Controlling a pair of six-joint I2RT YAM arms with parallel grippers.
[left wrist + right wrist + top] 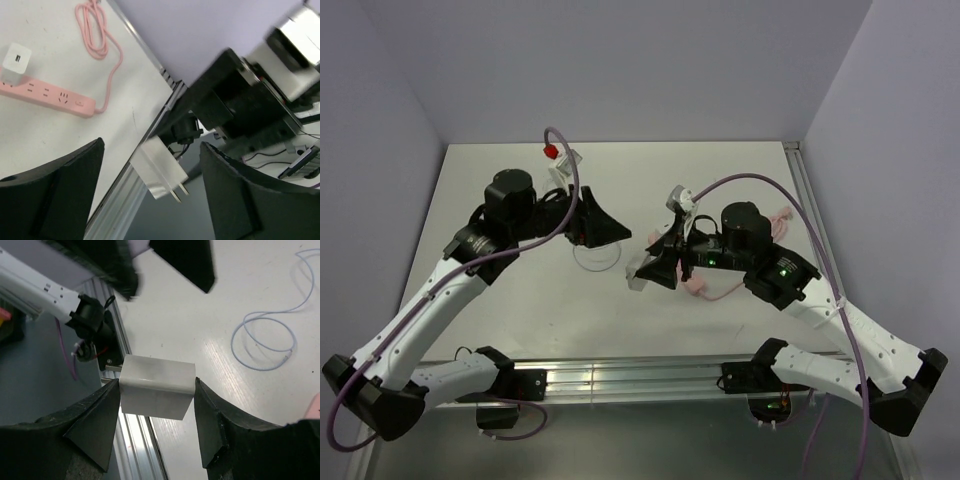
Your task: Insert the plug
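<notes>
My right gripper [653, 268] [156, 392] is shut on a white two-prong plug [157, 385], held by its sides above the table. The plug also shows in the top view [639, 276] and in the left wrist view [161, 171], prongs pointing sideways across the right gripper's fingers. My left gripper [608, 230] [152, 147] is open and empty, facing the plug from a short distance. A pink power strip [47, 94] lies flat on the table with a white adapter [16, 59] in one end. In the top view the strip [698, 285] is mostly hidden under the right arm.
The strip's pink cord [95, 30] is coiled on the table. A thin pale cable loop [596, 259] [265, 340] lies under the left gripper. A red-and-white object [552, 153] sits on the left arm's wrist. An aluminium rail [640, 378] runs along the near table edge.
</notes>
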